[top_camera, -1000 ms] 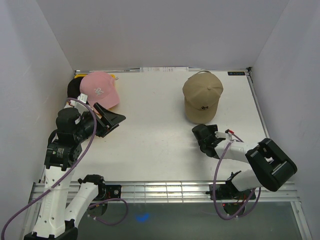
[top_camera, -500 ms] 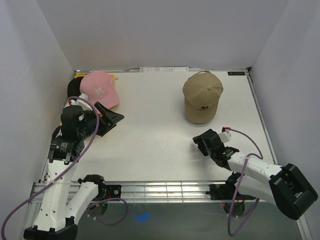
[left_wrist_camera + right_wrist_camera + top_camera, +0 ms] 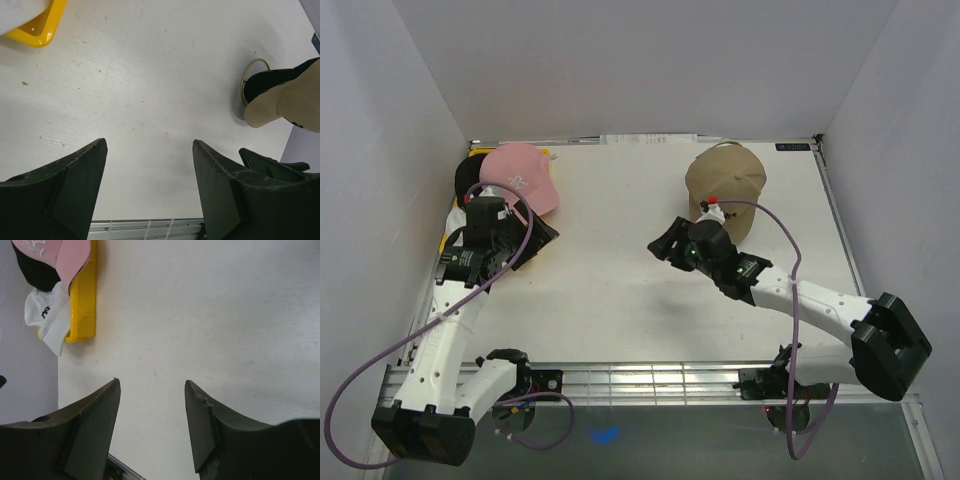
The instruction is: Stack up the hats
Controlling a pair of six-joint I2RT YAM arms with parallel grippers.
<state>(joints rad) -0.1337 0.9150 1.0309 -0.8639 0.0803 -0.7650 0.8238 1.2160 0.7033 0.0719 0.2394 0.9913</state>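
The pink hat (image 3: pixel 518 176) lies at the back left on top of the black hat (image 3: pixel 467 180); in the right wrist view the pink hat (image 3: pixel 62 255), black hat (image 3: pixel 34 273) and white hat (image 3: pixel 48 316) overlap beside the yellow tray. The tan hat (image 3: pixel 725 178) sits at the back right, its brim hidden behind my right wrist; the left wrist view shows the tan hat (image 3: pixel 292 100) resting on the table. My left gripper (image 3: pixel 542 233) is open and empty just in front of the pink hat. My right gripper (image 3: pixel 665 242) is open and empty, left of the tan hat.
The yellow tray (image 3: pixel 86 295) lies along the left wall under the hat pile, and a corner of the yellow tray (image 3: pixel 44 31) shows in the left wrist view. The tan loop is the back strap of the tan hat. White walls enclose the table (image 3: pixel 620 270).
My right arm swung from the front right up and left to beside the tan hat. My left gripper moved back toward the pink hat, its jaws a little wider.
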